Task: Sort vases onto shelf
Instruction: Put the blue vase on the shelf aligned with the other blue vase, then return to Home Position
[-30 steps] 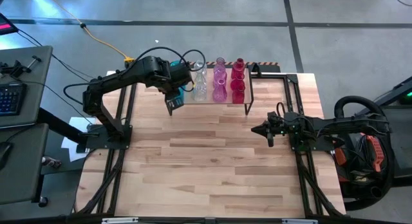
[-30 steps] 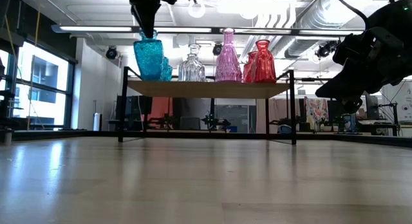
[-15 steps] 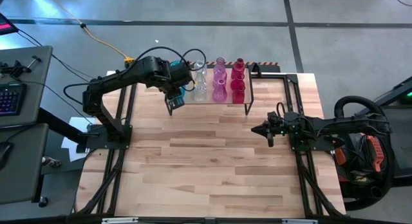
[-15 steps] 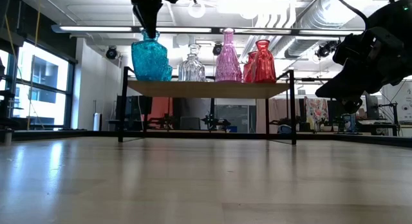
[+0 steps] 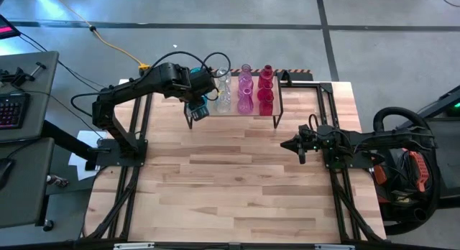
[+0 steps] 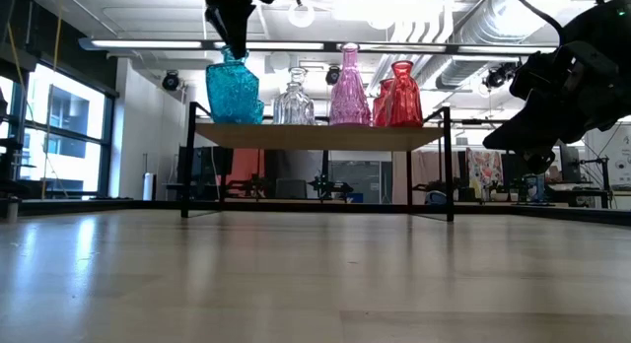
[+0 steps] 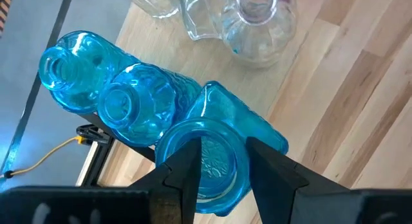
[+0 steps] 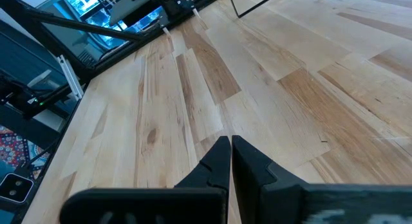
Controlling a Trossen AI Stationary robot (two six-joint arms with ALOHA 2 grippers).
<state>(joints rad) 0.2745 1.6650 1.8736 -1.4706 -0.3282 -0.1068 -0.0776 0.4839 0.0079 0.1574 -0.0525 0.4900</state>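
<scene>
The step in hand looks like setting a textured teal-blue glass vase down at the left end of the small shelf with the light wood top and thin black legs, which stands at the far side of the wooden slat table. In the low view this vase leans, its neck tipped off upright, so a good finish would be to bring it square onto its base before letting go, then lift straight up clear of the rim so the neck is not dragged over. Room is tight: two more teal-blue glass vases stand just beside it, and the clear faceted glass vases are near on the other side, with the pink bottle-shaped vase and the red faceted vase farther along the shelf. The left claw sits over the vase's mouth at a middling spread, one finger inside the rim and the other outside it, gripping the rim wall; how firmly it grips is hard to judge. The right claw waits low over the table's right side, fingers pressed together on nothing.
</scene>
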